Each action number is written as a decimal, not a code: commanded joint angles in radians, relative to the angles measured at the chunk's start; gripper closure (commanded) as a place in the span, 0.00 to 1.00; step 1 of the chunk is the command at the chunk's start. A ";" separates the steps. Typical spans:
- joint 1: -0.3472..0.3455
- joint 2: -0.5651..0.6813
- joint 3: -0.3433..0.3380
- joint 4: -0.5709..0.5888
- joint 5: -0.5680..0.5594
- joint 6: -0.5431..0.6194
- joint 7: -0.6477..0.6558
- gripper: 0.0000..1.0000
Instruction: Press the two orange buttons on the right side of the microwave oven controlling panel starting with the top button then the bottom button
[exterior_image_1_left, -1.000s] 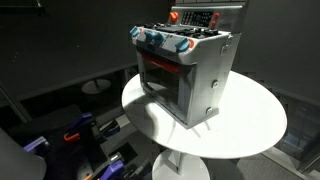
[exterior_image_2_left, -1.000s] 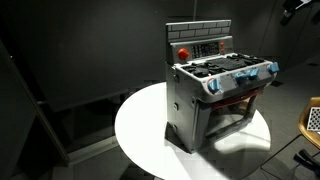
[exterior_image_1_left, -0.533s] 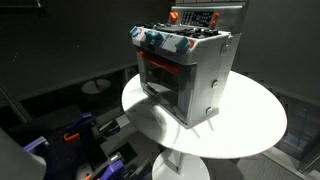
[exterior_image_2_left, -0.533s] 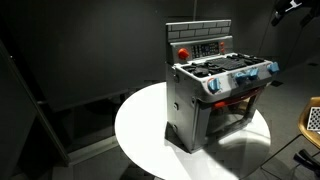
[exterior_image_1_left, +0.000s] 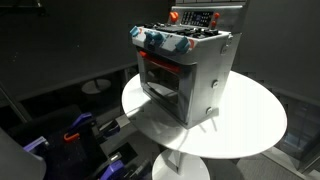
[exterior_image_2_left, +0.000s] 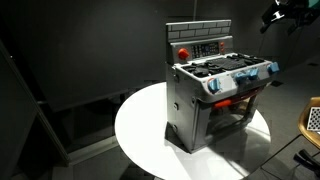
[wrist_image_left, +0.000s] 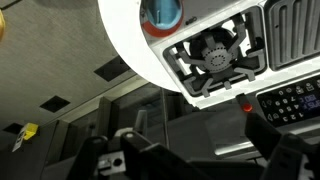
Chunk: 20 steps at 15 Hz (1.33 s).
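Wrist view: gripper (wrist_image_left: 195, 158) fingers appear spread apart and empty, above the toy oven (wrist_image_left: 225, 55). In an exterior view, the toy oven stands on the table (exterior_image_2_left: 140, 125); its control panel (exterior_image_2_left: 205, 47) is well apart from the gripper.

- I am bringing my gripper (exterior_image_2_left: 274, 16) further into the upper right corner of an exterior view. A second ago only a small dark tip was poking in at that edge.
- The dark shape is growing step by step. Half a second ago more of it was showing than before, and now more again is showing.
- I am travelling leftward and slightly downward across that corner.
- I am closing on the space above the toy oven (exterior_image_2_left: 215, 85) from its knob side, though I am still hanging well apart from it, high out beyond its front.
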<state>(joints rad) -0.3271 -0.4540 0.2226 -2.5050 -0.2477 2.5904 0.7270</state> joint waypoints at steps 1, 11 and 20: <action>-0.037 0.102 0.029 0.070 -0.092 0.034 0.111 0.00; 0.019 0.134 -0.026 0.083 -0.155 0.023 0.179 0.00; 0.006 0.197 -0.021 0.153 -0.240 0.046 0.299 0.00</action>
<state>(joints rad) -0.3293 -0.3047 0.2125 -2.4029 -0.4354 2.6218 0.9619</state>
